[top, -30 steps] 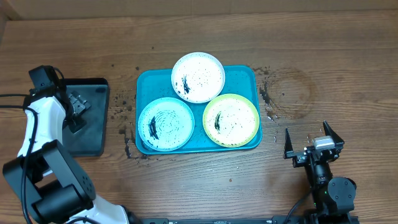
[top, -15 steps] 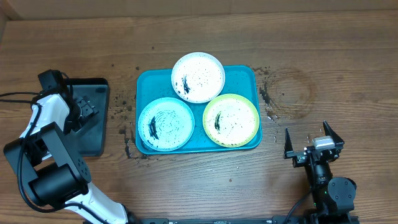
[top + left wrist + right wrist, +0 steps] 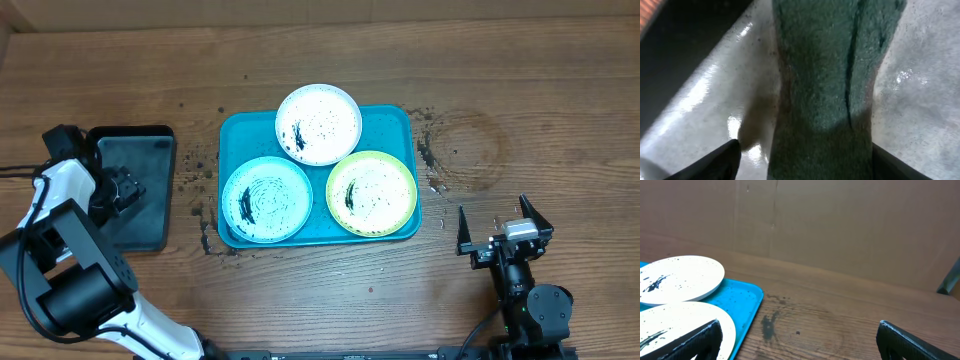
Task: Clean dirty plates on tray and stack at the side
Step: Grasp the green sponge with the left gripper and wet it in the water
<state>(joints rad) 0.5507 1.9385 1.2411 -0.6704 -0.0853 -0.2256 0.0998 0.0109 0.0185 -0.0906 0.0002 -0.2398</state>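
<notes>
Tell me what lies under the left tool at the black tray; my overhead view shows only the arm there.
Observer: The left wrist view shows a dark green scouring pad lying between the left tool's fingertips.
Operator: Is it gripped?
Observer: Not yet. The fingers straddle it, and bare black tray shows between one finger and the pad.
Operator: What does the tray surface look like?
Observer: Glossy, with bright glints, as if wet.
</notes>
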